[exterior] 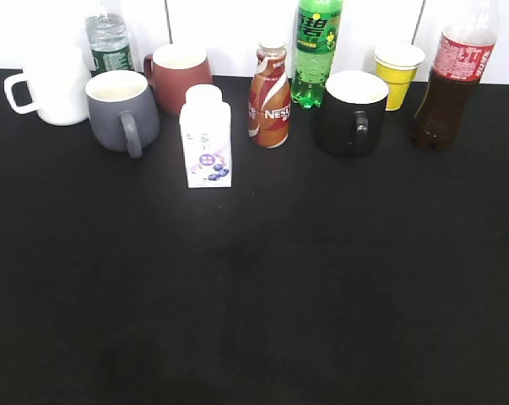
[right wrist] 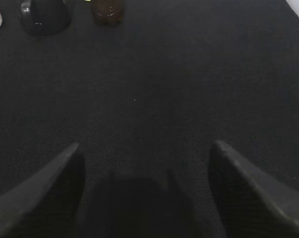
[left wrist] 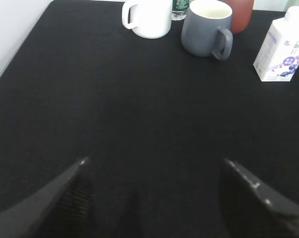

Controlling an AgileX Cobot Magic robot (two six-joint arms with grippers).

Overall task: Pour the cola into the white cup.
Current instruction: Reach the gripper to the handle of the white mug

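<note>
The cola (exterior: 451,80), a tall clear bottle of dark liquid with a red label, stands at the far right back of the black table; its base shows at the top of the right wrist view (right wrist: 107,11). The white cup (exterior: 50,87) stands at the far left back, handle to the left, and also shows in the left wrist view (left wrist: 148,17). Neither gripper shows in the exterior view. My left gripper (left wrist: 154,171) is open and empty over bare table, well short of the cup. My right gripper (right wrist: 145,153) is open and empty, well short of the cola.
Along the back stand a water bottle (exterior: 108,40), a grey mug (exterior: 121,110), a brown mug (exterior: 179,76), a white milk carton (exterior: 208,137), a Nestle bottle (exterior: 269,97), a green soda bottle (exterior: 316,51), a black mug (exterior: 352,112) and a yellow paper cup (exterior: 397,74).
</note>
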